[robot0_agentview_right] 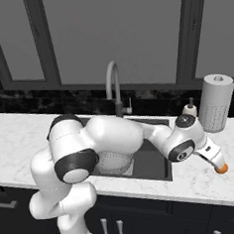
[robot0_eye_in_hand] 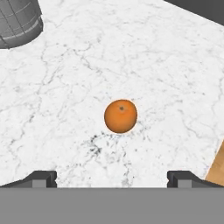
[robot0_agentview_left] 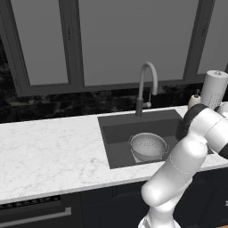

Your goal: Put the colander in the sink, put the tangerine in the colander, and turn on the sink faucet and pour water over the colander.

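Note:
The silver perforated colander (robot0_agentview_left: 148, 146) sits inside the dark sink (robot0_agentview_left: 120, 133); in the right base view my arm hides most of the colander (robot0_agentview_right: 114, 162). On the white marble right of the basin lies the tangerine (robot0_eye_in_hand: 120, 116), a small orange ball. My gripper (robot0_eye_in_hand: 112, 178) hangs just above it, open, its two dark fingertips (robot0_eye_in_hand: 41, 178) set wide apart with the fruit ahead of the gap and untouched. From the right base view the gripper (robot0_agentview_right: 218, 164) points down at the tangerine (robot0_agentview_right: 222, 169). The gooseneck sink faucet (robot0_agentview_left: 147, 84) stands behind the basin; no water shows.
A tall white perforated cylinder (robot0_agentview_right: 216, 103) and a small soap dispenser (robot0_agentview_right: 190, 108) stand at the back right of the counter. The wooden floor shows well to the tangerine's right in the hand view. Wide bare marble (robot0_agentview_left: 49, 151) stretches left of the sink.

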Controlling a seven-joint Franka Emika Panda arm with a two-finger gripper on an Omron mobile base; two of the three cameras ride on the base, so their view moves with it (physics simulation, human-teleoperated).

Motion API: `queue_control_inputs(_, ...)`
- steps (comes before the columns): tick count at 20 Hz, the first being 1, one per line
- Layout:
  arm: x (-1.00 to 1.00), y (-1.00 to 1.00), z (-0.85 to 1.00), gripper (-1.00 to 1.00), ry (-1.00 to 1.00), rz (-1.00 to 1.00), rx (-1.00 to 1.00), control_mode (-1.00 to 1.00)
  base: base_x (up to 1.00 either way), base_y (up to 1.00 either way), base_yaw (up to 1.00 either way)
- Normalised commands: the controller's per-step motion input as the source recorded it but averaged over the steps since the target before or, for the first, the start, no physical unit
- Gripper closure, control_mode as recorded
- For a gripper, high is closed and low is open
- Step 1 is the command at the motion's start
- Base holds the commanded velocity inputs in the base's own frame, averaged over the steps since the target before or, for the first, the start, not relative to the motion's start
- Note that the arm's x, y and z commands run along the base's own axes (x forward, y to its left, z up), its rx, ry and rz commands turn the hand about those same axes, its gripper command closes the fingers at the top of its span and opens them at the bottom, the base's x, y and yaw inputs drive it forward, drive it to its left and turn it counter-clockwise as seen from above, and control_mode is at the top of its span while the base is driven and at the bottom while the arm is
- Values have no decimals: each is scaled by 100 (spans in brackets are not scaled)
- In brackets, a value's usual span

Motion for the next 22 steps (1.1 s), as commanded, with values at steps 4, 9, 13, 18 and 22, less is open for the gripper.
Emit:
queue_control_inputs(4, 11, -32, -32, -100, 0, 0, 7, -100, 0, 0, 0)
queue_control_inputs(9, 8, -29, -13, -100, 0, 0, 7, -100, 0, 0, 0)
queue_control_inputs(13, 0, -25, 0, -100, 0, 0, 3, -100, 0, 0, 0)
queue_control_inputs(18, 0, -30, 0, -100, 0, 0, 0, -100, 0, 0, 0)
queue_control_inputs(22, 0, -36, 0, -100, 2, 0, 0, -100, 0, 0, 0)
